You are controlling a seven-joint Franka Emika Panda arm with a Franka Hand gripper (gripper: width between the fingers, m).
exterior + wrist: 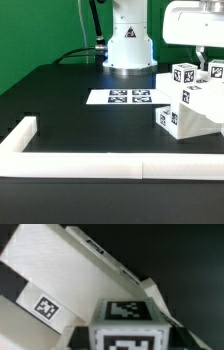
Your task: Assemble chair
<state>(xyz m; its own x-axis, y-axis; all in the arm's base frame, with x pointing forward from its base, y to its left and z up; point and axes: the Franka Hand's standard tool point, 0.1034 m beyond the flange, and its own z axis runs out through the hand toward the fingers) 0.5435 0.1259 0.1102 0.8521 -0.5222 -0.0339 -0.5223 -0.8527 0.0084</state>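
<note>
The chair parts (190, 105) are clustered at the exterior view's right: white tagged blocks joined into a partly built frame, tilted on the black table. My gripper (200, 60) hangs from the white hand directly over the cluster's top, with its fingers around the right-hand tagged block. In the wrist view a white tagged block (126, 328) fills the gap between my dark fingers (180, 336), and the jaws appear closed on its sides. A flat white chair panel (70, 266) with a tag slants away behind it. The fingertips themselves are mostly hidden.
The marker board (125, 97) lies flat in the table's middle, in front of the robot base (130, 45). A long white border wall (110, 165) runs along the front edge and turns back at the exterior view's left (20, 135).
</note>
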